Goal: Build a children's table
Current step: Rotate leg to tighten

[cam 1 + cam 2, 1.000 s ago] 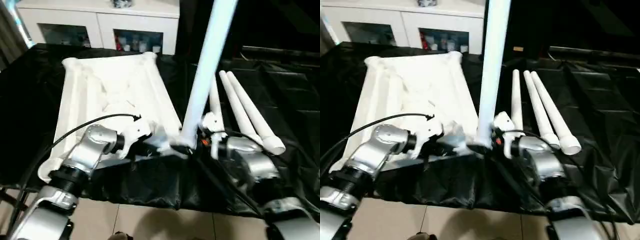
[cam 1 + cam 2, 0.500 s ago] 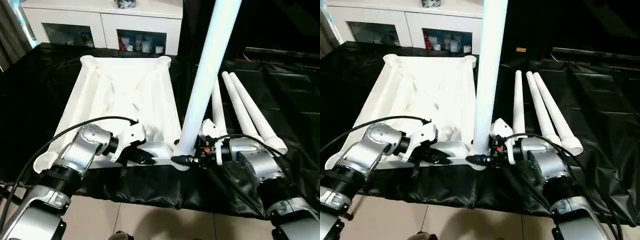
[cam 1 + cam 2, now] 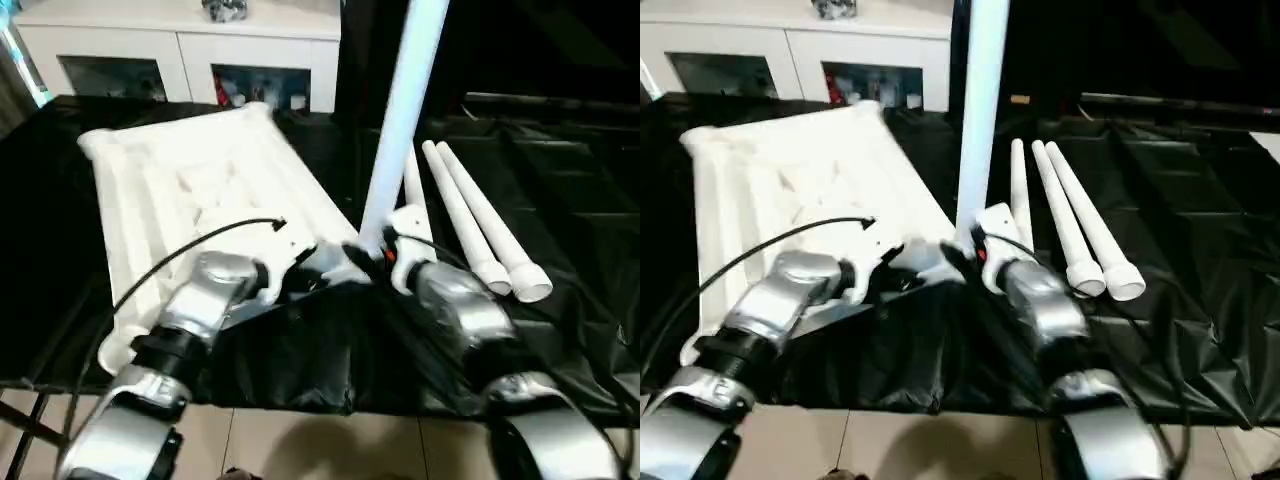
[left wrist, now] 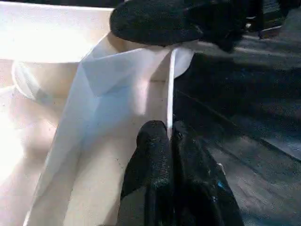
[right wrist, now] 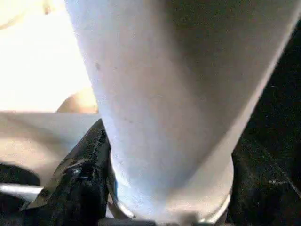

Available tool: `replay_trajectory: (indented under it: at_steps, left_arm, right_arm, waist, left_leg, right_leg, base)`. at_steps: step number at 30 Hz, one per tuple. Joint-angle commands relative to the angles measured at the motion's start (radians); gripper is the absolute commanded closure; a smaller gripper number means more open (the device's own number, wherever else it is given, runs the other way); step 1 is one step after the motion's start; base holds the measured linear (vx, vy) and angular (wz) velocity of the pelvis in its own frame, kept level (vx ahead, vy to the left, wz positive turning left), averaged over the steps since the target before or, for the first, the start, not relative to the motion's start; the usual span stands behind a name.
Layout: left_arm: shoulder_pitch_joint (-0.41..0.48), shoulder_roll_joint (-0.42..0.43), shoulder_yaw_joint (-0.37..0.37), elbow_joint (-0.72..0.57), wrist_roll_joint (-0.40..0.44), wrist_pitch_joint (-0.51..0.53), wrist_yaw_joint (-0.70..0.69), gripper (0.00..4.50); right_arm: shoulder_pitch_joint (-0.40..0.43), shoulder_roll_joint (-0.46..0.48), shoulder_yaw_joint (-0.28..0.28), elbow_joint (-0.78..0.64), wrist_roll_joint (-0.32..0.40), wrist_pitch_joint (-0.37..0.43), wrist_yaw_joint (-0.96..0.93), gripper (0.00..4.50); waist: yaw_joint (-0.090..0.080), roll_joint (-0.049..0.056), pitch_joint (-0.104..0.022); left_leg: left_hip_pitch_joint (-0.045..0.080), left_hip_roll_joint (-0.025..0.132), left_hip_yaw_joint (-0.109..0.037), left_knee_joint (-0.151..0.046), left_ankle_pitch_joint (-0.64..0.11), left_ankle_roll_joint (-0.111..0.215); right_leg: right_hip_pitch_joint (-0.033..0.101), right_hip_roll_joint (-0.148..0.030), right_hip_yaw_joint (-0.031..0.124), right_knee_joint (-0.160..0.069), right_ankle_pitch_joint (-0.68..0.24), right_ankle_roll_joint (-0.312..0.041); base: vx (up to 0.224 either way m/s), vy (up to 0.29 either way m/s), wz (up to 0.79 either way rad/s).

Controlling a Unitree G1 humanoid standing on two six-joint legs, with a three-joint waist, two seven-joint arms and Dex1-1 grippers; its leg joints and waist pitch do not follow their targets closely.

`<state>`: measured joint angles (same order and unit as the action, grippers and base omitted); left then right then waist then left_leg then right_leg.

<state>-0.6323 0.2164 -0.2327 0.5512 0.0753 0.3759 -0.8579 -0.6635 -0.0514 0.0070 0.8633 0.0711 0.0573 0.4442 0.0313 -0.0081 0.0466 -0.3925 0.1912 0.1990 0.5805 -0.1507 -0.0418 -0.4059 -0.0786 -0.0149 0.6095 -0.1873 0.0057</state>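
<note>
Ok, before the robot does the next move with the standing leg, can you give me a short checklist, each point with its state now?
1. Upright leg stands at the tabletop near corner: ok.
2. Leg fully seated in its socket: cannot tell, the joint is hidden by the grippers.
3. Right gripper around the leg's base: ok.
4. Left gripper shut on the tabletop's thin edge rib: ok.
5. Three spare legs lie together on the black cloth, apart from the arms: ok.
6. Tabletop lies underside up: ok.

head pair: high, down | wrists: close on tabletop [image 4: 94, 94] corner
</note>
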Motion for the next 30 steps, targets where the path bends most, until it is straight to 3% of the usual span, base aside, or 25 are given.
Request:
replay_trajectory:
  at_steps: [1,2,4,6,10,15,18,20,25,26,30]
  left_arm:
    - [-0.012,-0.061,-0.01,-0.046,-0.027,-0.022,0.015,4.5]
    - [-0.009,-0.055,-0.019,-0.054,-0.026,-0.024,0.005,4.5]
    - [-0.004,-0.046,-0.027,-0.064,-0.024,-0.026,-0.012,4.5]
    - [0.0,-0.034,-0.03,-0.069,-0.022,-0.027,-0.025,4.5]
    - [0.013,0.002,-0.04,-0.082,-0.026,-0.05,-0.073,4.5]
    - [0.025,0.036,-0.049,-0.1,-0.045,-0.077,-0.145,4.5]
    - [0.041,0.075,-0.069,-0.128,-0.071,-0.121,-0.26,4.5]
    - [0.042,0.085,-0.073,-0.132,-0.08,-0.123,-0.291,4.5]
    - [0.04,0.121,-0.086,-0.114,-0.079,-0.138,-0.362,4.5]
    - [0.04,0.126,-0.087,-0.112,-0.078,-0.14,-0.371,4.5]
    - [0.036,0.156,-0.097,-0.093,-0.071,-0.159,-0.422,4.5]
  right_arm:
    - [0.009,0.074,0.054,0.029,0.008,0.014,0.045,1.71]
    - [0.004,0.078,0.047,0.035,0.013,0.005,0.058,1.17]
    - [0.003,0.074,0.045,0.035,0.015,0.003,0.072,1.17]
    - [0.003,0.064,0.051,0.034,0.009,-0.001,0.083,0.76]
    - [0.019,0.027,0.07,0.003,0.015,-0.009,0.183,0.76]
    - [0.052,-0.021,0.098,-0.064,0.03,-0.015,0.339,0.76]
    - [0.088,-0.083,0.136,-0.14,0.05,-0.011,0.491,0.76]
    - [0.105,-0.115,0.155,-0.173,0.056,0.001,0.564,0.76]
    - [0.133,-0.189,0.202,-0.232,0.052,0.021,0.743,0.76]
    - [0.136,-0.197,0.208,-0.238,0.051,0.024,0.761,1.01]
    - [0.135,-0.224,0.235,-0.253,0.037,0.028,0.816,1.2]
  waist:
    - [0.0,-0.003,-0.062]
    - [0.002,-0.001,-0.062]
    - [0.001,-0.002,-0.06]
    - [0.0,0.001,-0.058]
    - [-0.002,0.002,-0.061]
    - [0.003,-0.001,-0.062]
    - [0.006,-0.005,-0.06]
    - [0.009,-0.001,-0.059]
    - [0.023,-0.006,-0.058]
    - [0.025,-0.004,-0.057]
    - [0.029,-0.007,-0.058]
  left_leg:
    - [0.025,0.031,-0.018,-0.069,-0.318,-0.004]
    - [0.024,0.031,-0.017,-0.069,-0.302,0.003]
    - [0.024,0.031,-0.016,-0.07,-0.306,0.008]
    - [0.026,0.032,-0.018,-0.072,-0.333,-0.001]
    - [0.024,0.033,-0.019,-0.073,-0.331,-0.004]
    - [0.022,0.033,-0.014,-0.068,-0.272,0.032]
    - [0.023,0.036,-0.014,-0.068,-0.279,0.039]
    - [0.027,0.037,-0.014,-0.07,-0.287,0.036]
    - [0.027,0.039,-0.013,-0.071,-0.302,0.025]
    - [0.028,0.04,-0.013,-0.071,-0.306,0.025]
    - [0.029,0.04,-0.013,-0.07,-0.294,0.021]
  right_leg:
    - [0.028,-0.047,0.023,-0.082,-0.235,-0.195]
    - [0.029,-0.046,0.022,-0.081,-0.212,-0.2]
    - [0.03,-0.046,0.022,-0.082,-0.22,-0.203]
    - [0.027,-0.046,0.021,-0.085,-0.261,-0.198]
    - [0.03,-0.046,0.022,-0.082,-0.242,-0.199]
    - [0.036,-0.045,0.022,-0.075,-0.151,-0.226]
    - [0.037,-0.046,0.021,-0.077,-0.166,-0.227]
    - [0.033,-0.045,0.021,-0.077,-0.181,-0.231]
    - [0.035,-0.045,0.021,-0.077,-0.223,-0.217]
    - [0.032,-0.047,0.021,-0.078,-0.232,-0.217]
    - [0.03,-0.048,0.021,-0.077,-0.226,-0.22]
  base:
    - [0.0,0.0,0.0]
    - [0.0,0.0,0.0]
    - [0.0,0.0,0.0]
    - [0.0,0.0,0.0]
    - [0.0,0.0,0.0]
    - [0.0,0.0,0.0]
    - [0.0,0.0,0.0]
    - [0.0,0.0,0.0]
    - [0.0,0.0,0.0]
    - [0.0,0.0,0.0]
    - [0.0,0.0,0.0]
